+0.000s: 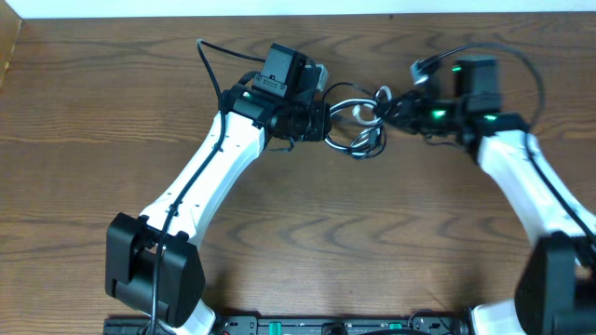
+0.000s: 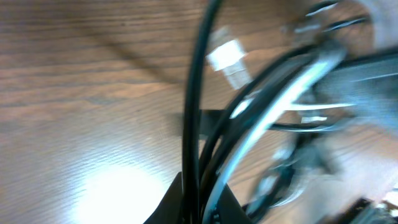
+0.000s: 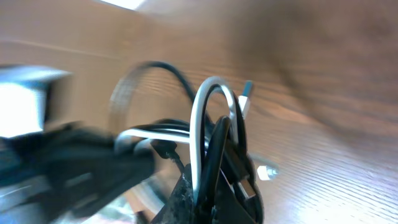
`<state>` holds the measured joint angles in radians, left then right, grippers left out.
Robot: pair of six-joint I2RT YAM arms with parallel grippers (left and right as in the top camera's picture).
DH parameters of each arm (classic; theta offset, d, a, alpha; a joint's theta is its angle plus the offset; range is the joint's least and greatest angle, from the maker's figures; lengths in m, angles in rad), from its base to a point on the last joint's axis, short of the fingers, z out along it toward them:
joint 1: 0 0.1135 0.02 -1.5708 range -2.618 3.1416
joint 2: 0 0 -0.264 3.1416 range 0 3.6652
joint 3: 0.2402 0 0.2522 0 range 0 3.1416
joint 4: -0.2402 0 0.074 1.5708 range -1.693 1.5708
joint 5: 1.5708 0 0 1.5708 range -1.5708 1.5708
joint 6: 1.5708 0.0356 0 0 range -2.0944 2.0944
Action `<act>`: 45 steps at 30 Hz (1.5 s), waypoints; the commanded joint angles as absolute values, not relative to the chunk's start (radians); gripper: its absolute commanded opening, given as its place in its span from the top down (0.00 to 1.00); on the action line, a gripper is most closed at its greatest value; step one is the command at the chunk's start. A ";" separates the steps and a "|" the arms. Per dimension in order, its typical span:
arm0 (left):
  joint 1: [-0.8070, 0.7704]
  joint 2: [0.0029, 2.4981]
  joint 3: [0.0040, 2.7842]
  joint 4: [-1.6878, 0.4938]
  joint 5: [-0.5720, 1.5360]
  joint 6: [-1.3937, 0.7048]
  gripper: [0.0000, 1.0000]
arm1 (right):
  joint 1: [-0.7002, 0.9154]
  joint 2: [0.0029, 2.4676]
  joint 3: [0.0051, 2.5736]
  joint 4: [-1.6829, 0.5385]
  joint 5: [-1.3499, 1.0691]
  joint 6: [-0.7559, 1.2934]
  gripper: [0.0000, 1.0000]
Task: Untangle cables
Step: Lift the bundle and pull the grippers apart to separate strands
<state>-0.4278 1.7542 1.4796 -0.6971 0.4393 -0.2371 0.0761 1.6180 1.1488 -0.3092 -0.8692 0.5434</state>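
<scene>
Both claws have a hold on the same small knot, so the step in hand looks like the pull-apart: the 2 grips are set, but the bundle is not yet opened. The cables (image 1: pixel 358 126) sit bunched in the short gap between the left claw (image 1: pixel 324 122) and the right claw (image 1: pixel 392 109), over the bench (image 1: pixel 372 233).

The left claw is clamped on several black cords and a pale one that rise straight out from between its fingers. A small clear plug (image 2: pixel 227 59) shows beyond them. The right claw is pinched together on black strands and the white cord (image 3: pixel 208 112), which arches in a loop right above its tips.

Next, I judge, the claws must draw away from each other slowly, watching which loop tightens. Both arms reach forward and inward, wrists facing one another.
</scene>
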 commanded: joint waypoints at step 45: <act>-0.412 1.741 1.470 -0.338 0.953 -0.320 0.93 | 0.175 1.530 1.150 -0.606 -0.469 0.646 0.48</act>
